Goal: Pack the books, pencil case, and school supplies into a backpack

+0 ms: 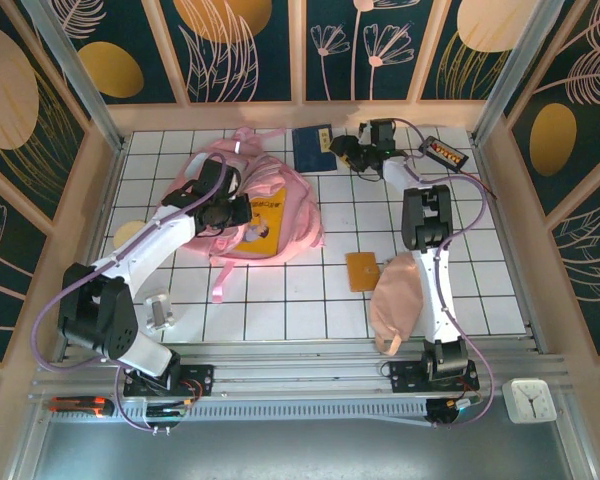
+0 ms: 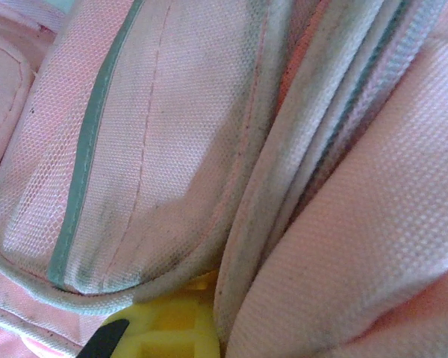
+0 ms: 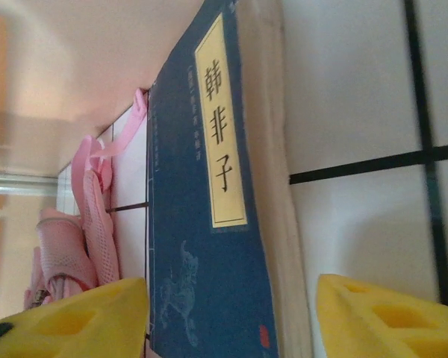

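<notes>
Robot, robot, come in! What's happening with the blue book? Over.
Left pincer shut on backpack flap. Right pincer open, straddling navy book, not gripped yet. Yellow book already in backpack. Nothing blocking it.

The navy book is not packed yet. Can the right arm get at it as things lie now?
Probably yes. The right gripper sits right at the navy book, jaws open to either side of its near end. The book lies flat on the table with nothing on top.
</notes>
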Robot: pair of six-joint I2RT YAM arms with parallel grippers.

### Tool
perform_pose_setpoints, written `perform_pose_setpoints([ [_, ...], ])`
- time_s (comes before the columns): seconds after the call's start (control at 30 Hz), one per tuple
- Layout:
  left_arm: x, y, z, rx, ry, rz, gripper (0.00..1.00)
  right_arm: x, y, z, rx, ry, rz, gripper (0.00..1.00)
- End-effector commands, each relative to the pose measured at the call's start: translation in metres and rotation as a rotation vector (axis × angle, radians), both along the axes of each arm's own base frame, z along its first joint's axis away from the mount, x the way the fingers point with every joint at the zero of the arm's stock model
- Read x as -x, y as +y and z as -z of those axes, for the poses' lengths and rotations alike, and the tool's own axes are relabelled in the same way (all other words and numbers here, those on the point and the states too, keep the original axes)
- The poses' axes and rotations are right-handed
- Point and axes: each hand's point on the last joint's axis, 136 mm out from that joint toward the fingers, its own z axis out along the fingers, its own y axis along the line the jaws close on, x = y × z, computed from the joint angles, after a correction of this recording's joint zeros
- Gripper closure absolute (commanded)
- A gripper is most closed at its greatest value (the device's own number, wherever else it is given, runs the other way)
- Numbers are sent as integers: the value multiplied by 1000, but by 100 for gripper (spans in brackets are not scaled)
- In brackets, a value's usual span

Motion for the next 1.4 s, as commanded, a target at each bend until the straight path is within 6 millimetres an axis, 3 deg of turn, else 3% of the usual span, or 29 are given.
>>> perform_pose_setpoints([
  [0.0, -6, 9, -2, -2, 6, -20, 100, 7, 21, 18, -1, 26, -40, 43],
  [0.2, -5, 11, 2, 25, 21, -17, 100, 8, 19, 27, 221, -33, -53, 45],
  [0.57, 8, 15, 14, 33, 65, 6, 100, 24, 10, 85, 547, 20, -61, 49],
  [0.63, 13, 17, 16, 29, 73, 6, 100, 22, 9, 85, 566, 25, -52, 57],
  [0.7, 18, 18, 18, 29, 79, 7, 100, 21, 6, 85, 586, 29, -37, 70],
  [0.8, 24, 22, 19, 27, 80, 0, 100, 23, 1, 89, 621, 41, -35, 100],
  [0.87, 28, 24, 17, 28, 76, -5, 100, 27, -1, 90, 645, 40, -52, 100],
  [1.0, 32, 28, 16, 18, 68, -9, 100, 32, -5, 62, 660, -2, -24, 100],
  [1.13, 29, 28, 10, 20, 42, -11, 100, 50, -17, 8, 639, -78, 28, 100],
  [1.27, 23, 29, 4, 15, 10, -18, 100, 91, -29, -22, 615, -66, 12, 100],
  [1.37, 19, 30, 1, 5, -8, -22, 100, 137, -43, -25, 625, -15, -6, 100],
])
